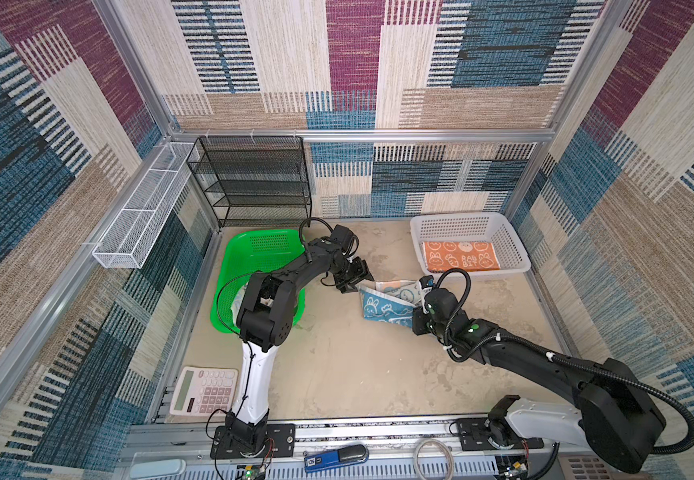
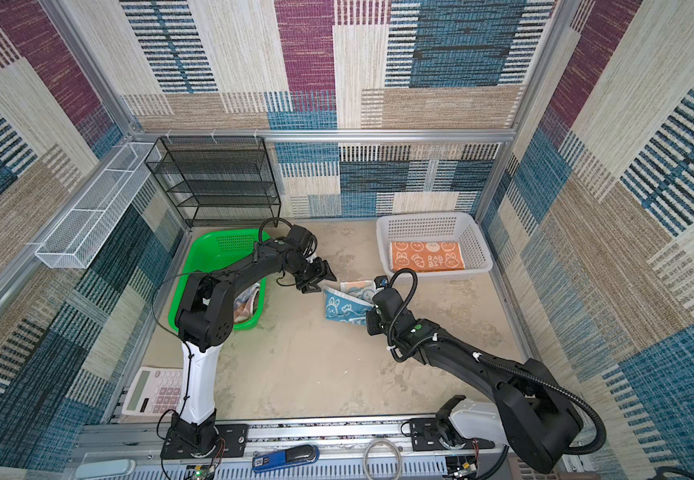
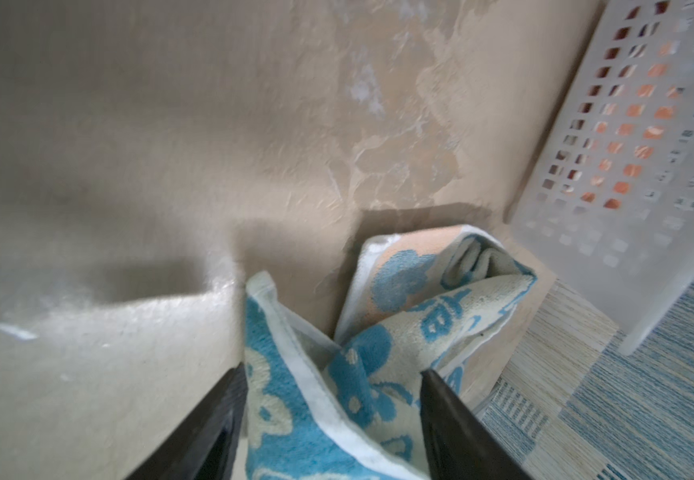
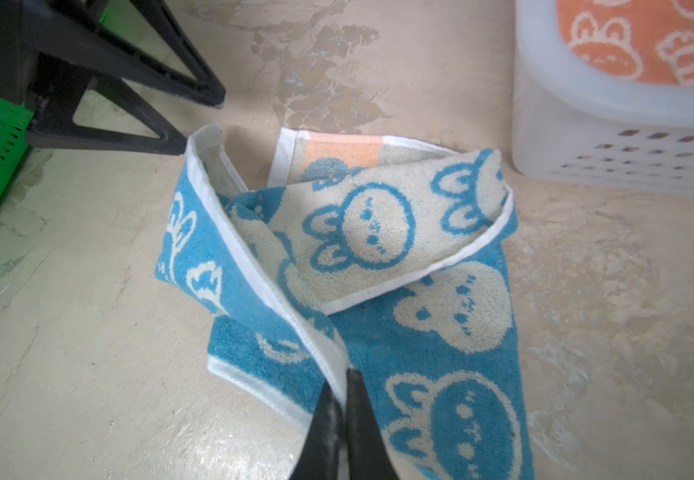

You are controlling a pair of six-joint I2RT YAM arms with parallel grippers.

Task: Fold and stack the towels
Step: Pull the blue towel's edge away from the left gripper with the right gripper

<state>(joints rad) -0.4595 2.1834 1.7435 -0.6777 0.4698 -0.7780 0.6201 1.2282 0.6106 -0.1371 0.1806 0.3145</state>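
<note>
A blue towel (image 1: 385, 307) (image 4: 453, 316) with white rabbits lies crumpled and half turned over in the middle of the table. My right gripper (image 4: 339, 374) is shut on its white hem at the near edge. My left gripper (image 1: 360, 282) (image 3: 333, 370) stands open at the towel's far-left corner, and the cloth runs loose between its fingers. An orange towel (image 1: 459, 257) lies folded flat in the white basket (image 1: 416, 226). A whitish towel (image 2: 250, 305) sits bunched in the green basket (image 1: 262, 245), mostly hidden by my left arm.
A black mesh shelf (image 1: 254, 183) stands at the back left, with a white wire rack (image 1: 142, 220) on the left wall. A calculator (image 1: 204, 390) lies at the front left corner. The white basket stands close behind the blue towel.
</note>
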